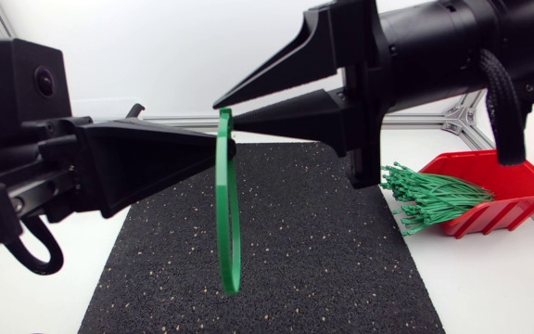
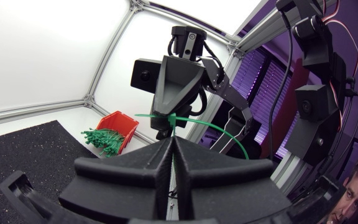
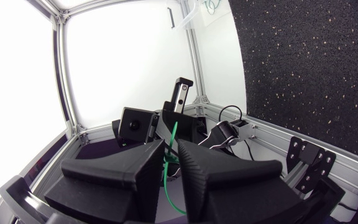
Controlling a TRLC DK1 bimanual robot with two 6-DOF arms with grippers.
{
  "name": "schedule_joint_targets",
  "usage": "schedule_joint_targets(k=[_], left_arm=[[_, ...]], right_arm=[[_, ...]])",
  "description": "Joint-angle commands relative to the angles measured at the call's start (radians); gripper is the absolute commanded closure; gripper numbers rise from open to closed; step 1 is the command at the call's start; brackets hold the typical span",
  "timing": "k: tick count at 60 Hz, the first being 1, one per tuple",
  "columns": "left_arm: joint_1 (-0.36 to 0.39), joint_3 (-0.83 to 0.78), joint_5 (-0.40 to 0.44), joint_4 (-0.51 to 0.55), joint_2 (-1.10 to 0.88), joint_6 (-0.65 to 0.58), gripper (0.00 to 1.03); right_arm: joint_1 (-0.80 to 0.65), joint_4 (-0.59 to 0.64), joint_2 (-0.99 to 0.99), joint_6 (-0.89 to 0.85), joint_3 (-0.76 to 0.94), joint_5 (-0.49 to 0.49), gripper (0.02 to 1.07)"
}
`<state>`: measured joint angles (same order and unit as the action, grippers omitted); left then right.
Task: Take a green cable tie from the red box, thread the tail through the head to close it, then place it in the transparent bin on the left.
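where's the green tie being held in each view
head: tie hangs as a loop mid-picture, between left gripper and right gripper, above the mat.
left wrist: tie runs from the left gripper's shut jaws to the right gripper ahead.
right wrist: tie passes through the right gripper.
shared landmark: the mat, in all three.

Over black mat point(image 1: 323, 260): left gripper point(image 1: 215, 148) and right gripper point(image 1: 223, 115) meet tip to tip, both clamped on green cable tie point(image 1: 231, 223). Loop hangs between them, blocks pass across middle. Mat open either side of loop. Loop bottom seems clear of mat, hard to judge. Red box point(image 1: 508, 190) at right, spare ties point(image 1: 434, 197) spilling mat-ward, right arm point(image 1: 452, 37) above it.
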<state>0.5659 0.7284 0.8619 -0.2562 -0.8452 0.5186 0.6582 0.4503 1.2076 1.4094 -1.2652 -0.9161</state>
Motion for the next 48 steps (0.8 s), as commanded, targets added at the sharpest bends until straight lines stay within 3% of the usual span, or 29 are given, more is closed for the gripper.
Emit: schedule_joint_targets(k=[1,17,48], left_arm=[[0.011,0.028,0.002,0.0,-0.003,-0.014,1.0],[0.011,0.028,0.0,0.0,-0.003,-0.014,1.0],[0.038,0.042,-0.011,0.021,0.028,-0.014,1.0]], right_arm=[[-0.008,-0.005,0.015,-0.001,-0.005,0.002,0.91],[-0.011,-0.009,0.013,-0.009,0.004,0.011,1.01],[-0.074,-0.036,0.109,-0.049,0.032,0.0,1.01]])
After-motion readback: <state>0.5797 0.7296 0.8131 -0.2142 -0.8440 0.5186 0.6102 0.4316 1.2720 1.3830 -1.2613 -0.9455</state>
